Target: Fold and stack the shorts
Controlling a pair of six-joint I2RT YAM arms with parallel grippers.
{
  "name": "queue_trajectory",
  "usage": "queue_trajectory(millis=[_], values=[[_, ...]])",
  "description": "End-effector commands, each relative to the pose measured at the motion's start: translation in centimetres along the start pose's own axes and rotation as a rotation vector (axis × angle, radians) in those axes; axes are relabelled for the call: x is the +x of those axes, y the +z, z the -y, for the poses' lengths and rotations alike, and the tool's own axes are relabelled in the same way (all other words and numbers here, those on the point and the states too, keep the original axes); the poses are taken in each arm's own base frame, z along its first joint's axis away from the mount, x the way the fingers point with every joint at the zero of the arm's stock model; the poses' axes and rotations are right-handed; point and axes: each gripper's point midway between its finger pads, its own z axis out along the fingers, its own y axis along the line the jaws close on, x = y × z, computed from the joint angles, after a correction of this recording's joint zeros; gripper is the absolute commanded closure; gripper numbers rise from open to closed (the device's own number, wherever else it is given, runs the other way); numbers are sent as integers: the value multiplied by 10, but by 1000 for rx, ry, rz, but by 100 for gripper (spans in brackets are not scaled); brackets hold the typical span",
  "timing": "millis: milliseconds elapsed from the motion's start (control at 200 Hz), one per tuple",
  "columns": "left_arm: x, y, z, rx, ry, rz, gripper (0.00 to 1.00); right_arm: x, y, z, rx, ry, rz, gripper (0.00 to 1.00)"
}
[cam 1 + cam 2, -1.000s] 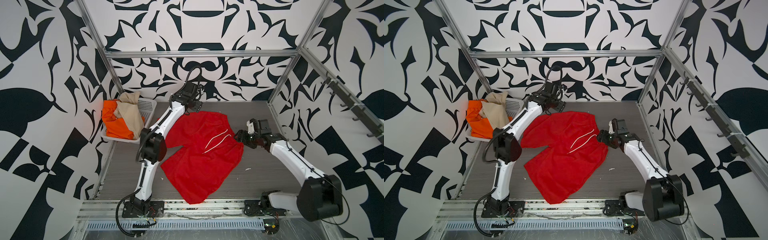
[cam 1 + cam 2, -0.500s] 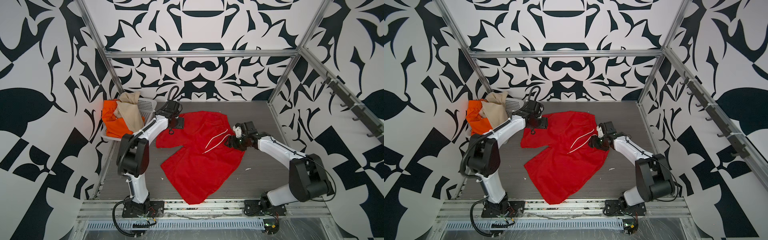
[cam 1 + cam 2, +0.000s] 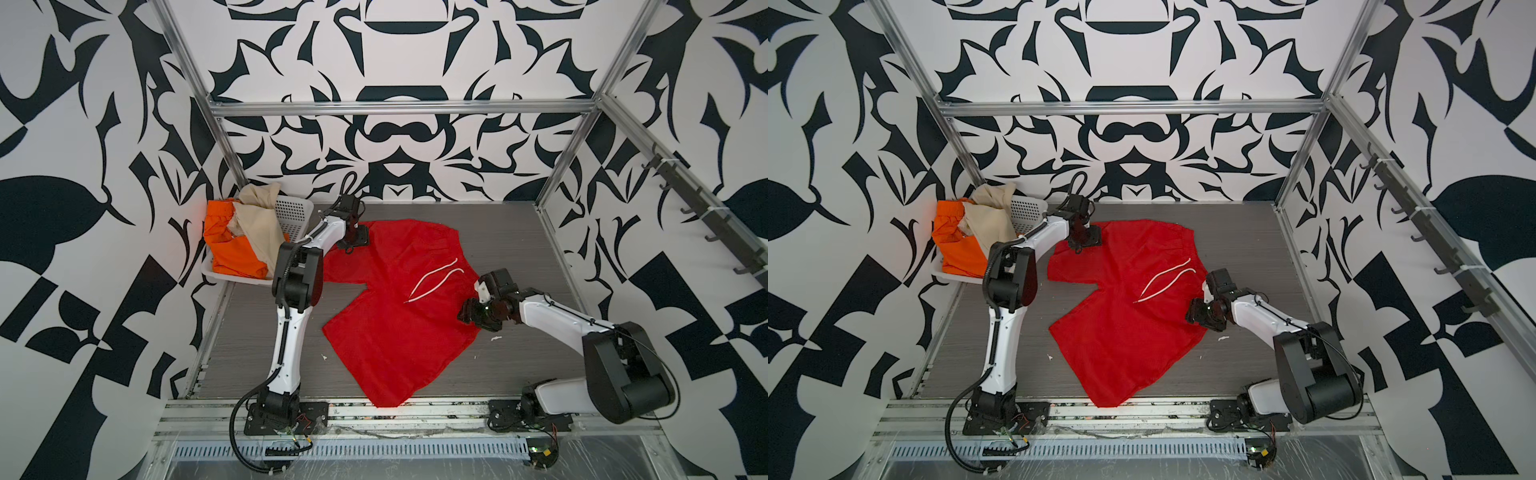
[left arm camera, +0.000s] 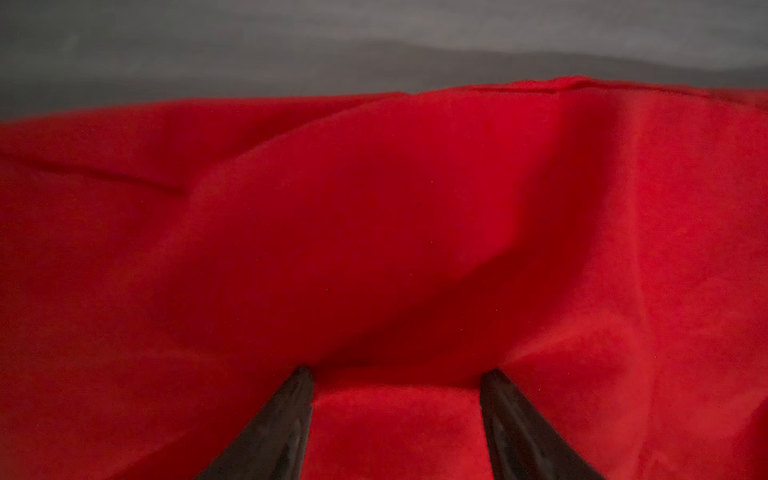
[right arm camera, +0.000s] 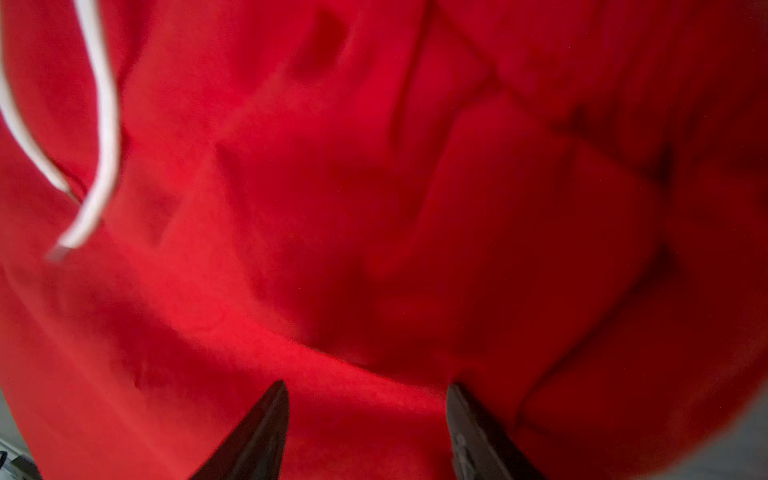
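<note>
One pair: red shorts [image 3: 395, 324], spread.
My left claw [image 4: 397, 370]: part open, on far left corner.
My right claw [image 5: 369, 385]: part open, on right edge.

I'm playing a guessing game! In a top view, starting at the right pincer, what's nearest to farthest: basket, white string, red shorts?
1. Red shorts: right under the right pincer.
2. White string: lying on the shorts, toward the middle.
3. Basket: far back-left corner.

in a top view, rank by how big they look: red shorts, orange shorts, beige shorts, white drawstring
1. red shorts
2. orange shorts and beige shorts: bunched and overlapping, too alike to rank
3. drawstring
</note>
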Motion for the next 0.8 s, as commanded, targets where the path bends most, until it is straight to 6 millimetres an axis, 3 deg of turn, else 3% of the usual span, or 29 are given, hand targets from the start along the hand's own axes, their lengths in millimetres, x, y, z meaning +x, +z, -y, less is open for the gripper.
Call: queue_trajectory(millis=[0, 105, 150, 220, 280, 320, 345, 475, 580, 680, 795], values=[[16, 39, -2, 11, -33, -107, 32, 15, 1, -16, -39, 19, -11, 35], [-27, 37, 13, 49, -21, -12, 33, 10, -11, -47, -95, -16, 39, 35], [-44, 22, 19, 57, -16, 32, 33, 1, -22, -62, -115, -42, 72, 35], [-67, -13, 26, 63, -11, 107, 32, -16, -45, -82, -126, -93, 127, 34], [-81, -55, 31, 73, -7, 170, 32, -30, -61, -97, -134, -144, 165, 34], [-76, -73, 32, 70, 1, 178, 33, -37, -69, -108, -147, -183, 182, 34], [-74, -94, 34, 72, 13, 200, 33, -40, -72, -115, -157, -208, 186, 34], [-25, -163, 26, 84, 15, 195, 34, -41, -66, -147, -194, -322, 158, 34], [38, -192, 11, 96, -46, 135, 37, -39, -44, -155, -208, -332, 110, 34], [102, -198, 2, 131, -149, 76, 41, -35, -23, -156, -233, -305, 74, 35], [160, -183, -9, 127, -249, 33, 42, -30, -4, -144, -196, -290, 37, 35]])
